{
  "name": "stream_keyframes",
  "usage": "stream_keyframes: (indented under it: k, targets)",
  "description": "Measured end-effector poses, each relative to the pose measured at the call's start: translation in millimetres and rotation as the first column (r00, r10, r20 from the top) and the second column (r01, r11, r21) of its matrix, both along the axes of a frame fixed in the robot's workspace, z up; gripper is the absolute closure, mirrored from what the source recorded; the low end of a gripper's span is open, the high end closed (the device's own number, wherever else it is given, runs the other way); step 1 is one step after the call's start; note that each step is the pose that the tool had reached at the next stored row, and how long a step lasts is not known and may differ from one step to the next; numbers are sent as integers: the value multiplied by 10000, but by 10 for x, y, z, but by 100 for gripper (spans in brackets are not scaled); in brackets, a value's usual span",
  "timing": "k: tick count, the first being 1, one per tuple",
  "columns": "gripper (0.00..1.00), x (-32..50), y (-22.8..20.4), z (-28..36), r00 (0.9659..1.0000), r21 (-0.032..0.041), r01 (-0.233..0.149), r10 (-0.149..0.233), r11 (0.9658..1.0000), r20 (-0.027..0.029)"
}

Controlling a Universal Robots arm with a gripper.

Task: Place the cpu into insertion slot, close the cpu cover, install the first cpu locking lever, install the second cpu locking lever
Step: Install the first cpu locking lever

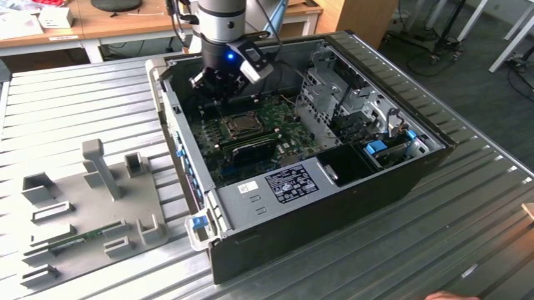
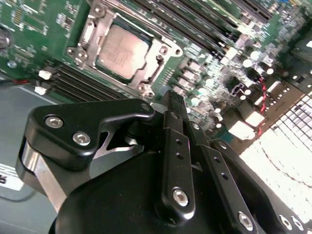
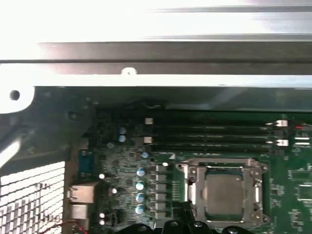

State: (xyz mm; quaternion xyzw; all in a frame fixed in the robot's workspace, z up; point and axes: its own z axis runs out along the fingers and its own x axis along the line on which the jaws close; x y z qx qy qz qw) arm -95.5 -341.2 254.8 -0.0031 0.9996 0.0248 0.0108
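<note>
The fingers (image 2: 175, 146), together and empty, hang just beside the cpu (image 2: 122, 51) under the cpu cover (image 2: 157, 61).

cpu (image 2: 121, 51) silvery-beige | cpu cover (image 2: 162, 54) silver | claw (image 2: 174, 97) black | circuit board (image 2: 39, 24) green

Camera set-up: one off-arm view, two wrist views.

The exterior view sits high and off to one side. It looks down at a slant on the open computer case (image 1: 334, 156) on the ribbed worktop (image 1: 84, 100), far enough back to frame the whole case and the arm (image 1: 221, 25). Both wrist views ride close over the green board (image 2: 39, 29). The second looks steeply down past the claw (image 2: 173, 100); the first looks across the board toward the case wall (image 3: 146, 53). All three views share the cpu (image 2: 122, 51).
</note>
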Motion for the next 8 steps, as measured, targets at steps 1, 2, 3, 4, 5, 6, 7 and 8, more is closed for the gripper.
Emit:
stream_keyframes:
  k: [1, 2, 3, 4, 5, 6, 7, 8]
  targets:
    - [89, -21, 0, -2, 10000, -3, 0, 0, 10000, -1]
    - [89, -41, 0, -4, 10000, -5, 0, 0, 10000, 0]
    - [89, -62, 1, -5, 10000, -6, 0, 0, 10000, -1]
    - [89, -82, 1, -5, 10000, -5, 0, 0, 10000, 3]
    - [89, -97, 1, -5, 10000, 13, 0, 0, 10000, 22]
    - [89, -107, 1, -6, 10000, 57, 0, -1, 10000, 55]
    - [89, -114, 1, -6, 10000, 120, 0, -1, 9999, 84]
    - [89, -119, 1, -6, 9999, 184, 0, -2, 9998, 107]
